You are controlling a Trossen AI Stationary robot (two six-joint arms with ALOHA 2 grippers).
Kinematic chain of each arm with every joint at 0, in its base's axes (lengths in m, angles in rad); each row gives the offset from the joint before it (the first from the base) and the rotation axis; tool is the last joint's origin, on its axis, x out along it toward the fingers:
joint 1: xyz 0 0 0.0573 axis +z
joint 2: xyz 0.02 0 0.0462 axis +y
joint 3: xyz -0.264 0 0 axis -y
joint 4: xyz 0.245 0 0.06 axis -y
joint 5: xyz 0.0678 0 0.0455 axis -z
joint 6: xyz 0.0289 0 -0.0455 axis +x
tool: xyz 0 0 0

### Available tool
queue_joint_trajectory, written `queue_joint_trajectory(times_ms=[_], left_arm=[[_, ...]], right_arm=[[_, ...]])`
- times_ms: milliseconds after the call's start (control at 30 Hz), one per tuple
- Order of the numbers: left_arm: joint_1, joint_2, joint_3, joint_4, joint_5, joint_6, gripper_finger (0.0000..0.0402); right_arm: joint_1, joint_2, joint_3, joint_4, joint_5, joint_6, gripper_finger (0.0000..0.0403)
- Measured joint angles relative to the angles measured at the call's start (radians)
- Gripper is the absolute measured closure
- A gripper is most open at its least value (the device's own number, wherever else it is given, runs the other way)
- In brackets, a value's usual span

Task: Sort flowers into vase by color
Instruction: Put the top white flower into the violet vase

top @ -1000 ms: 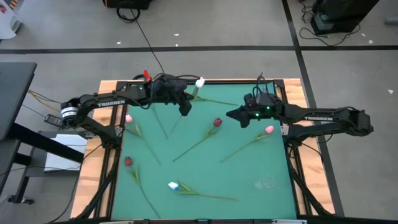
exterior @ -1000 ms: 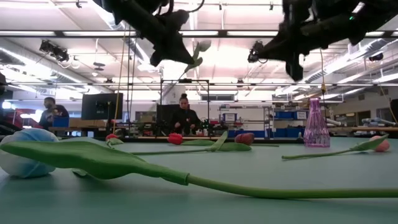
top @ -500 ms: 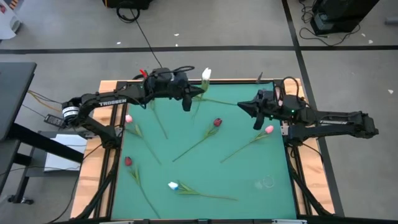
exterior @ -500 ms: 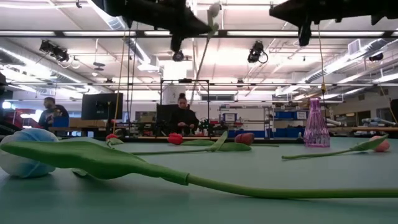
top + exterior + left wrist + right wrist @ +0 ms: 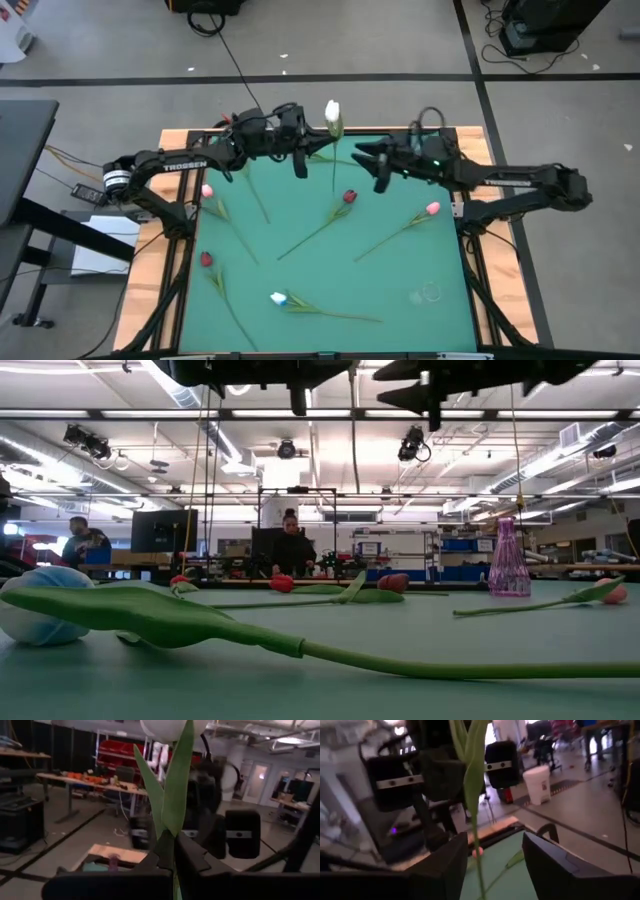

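Observation:
My left gripper (image 5: 312,152) hangs high over the far middle of the green table, shut on a white tulip (image 5: 332,112). The tulip stands upright, with its green stem (image 5: 353,430) hanging below. My right gripper (image 5: 362,165) faces it from the right and is open. In the right wrist view the stem (image 5: 477,851) shows in the gap between the two fingers (image 5: 445,867) without touching either. A purple vase (image 5: 508,558) stands on the table at the right in the low view. My left gripper pinches the tulip's stem (image 5: 171,851) between its two fingers, just below the long leaf (image 5: 175,795). The fingers come level from the table's left and lie across the stem. The flower is lifted clear and stands upright, head up, lower stem hanging free.
Several tulips lie flat on the mat: a red one (image 5: 349,197), a pink one (image 5: 432,208), another pink one (image 5: 207,190), a dark red one (image 5: 206,259) and a pale one (image 5: 279,298) near the front. People sit at benches beyond the table (image 5: 292,550).
My left gripper has risen and gone toward the right, turning the white tulip from slanted to upright, head up. My right gripper has risen and gone toward the table's left, up to the stem, and has opened.

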Motion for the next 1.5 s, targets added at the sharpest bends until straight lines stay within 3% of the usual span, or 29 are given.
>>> queue_joint_trajectory(times_ms=[133,333,433,533,600,767,933,1133,1500], left_arm=[[-0.012,-0.001,0.000,0.007,-0.049,0.002,0.0393],[-0.009,-0.001,0.000,0.009,-0.051,0.001,0.0393],[-0.009,-0.001,0.000,0.009,-0.050,-0.001,0.0393],[-0.009,-0.001,0.000,0.008,-0.050,-0.004,0.0392],[-0.009,-0.001,0.000,0.011,-0.054,-0.004,0.0392],[-0.008,-0.005,0.001,-0.008,-0.061,-0.021,0.0367],[0.002,-0.004,0.000,-0.102,-0.058,-0.053,0.0287],[0.002,-0.004,0.000,-0.044,-0.045,-0.050,0.0203],[-0.051,0.016,0.000,-0.091,0.006,0.027,0.0185]], right_arm=[[-0.013,0.092,0.092,-0.017,-0.124,-0.049,0.0208],[-0.018,0.176,0.159,-0.016,-0.145,-0.062,0.0243],[-0.020,0.197,0.173,-0.017,-0.152,-0.059,0.0292],[-0.020,0.202,0.174,-0.023,-0.138,-0.059,0.0367],[-0.020,0.200,0.174,-0.024,-0.121,-0.070,0.0387],[-0.018,0.167,0.173,-0.061,-0.037,-0.104,0.0391],[-0.027,0.118,0.175,-0.057,-0.050,-0.130,0.0391],[-0.027,0.110,0.174,-0.095,-0.092,-0.129,0.0391],[-0.031,0.109,0.174,-0.018,-0.101,-0.118,0.0391]])
